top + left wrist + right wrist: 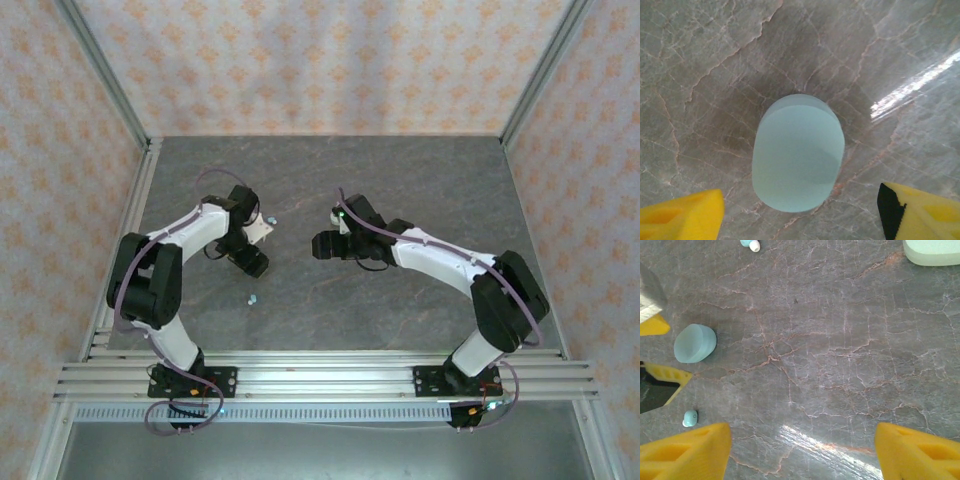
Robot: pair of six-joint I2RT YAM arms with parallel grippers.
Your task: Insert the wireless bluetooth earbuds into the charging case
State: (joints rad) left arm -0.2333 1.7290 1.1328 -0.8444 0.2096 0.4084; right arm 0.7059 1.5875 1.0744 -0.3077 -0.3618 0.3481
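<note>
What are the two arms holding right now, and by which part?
Nothing is held. The left gripper is open above the pale oval case, its fingers clear of it on both sides. The right gripper is open over the table.

The desk (400, 180) is grey-brown stone with pale cracked veining. The walls (330, 60) carry a peach floral print. The left arm (190, 230) and right arm (430, 255) are white and black, their pincer fingers (680, 217) yellow. The oval case (797, 152) is pale aqua and an earbud (690, 417) light blue.
</note>
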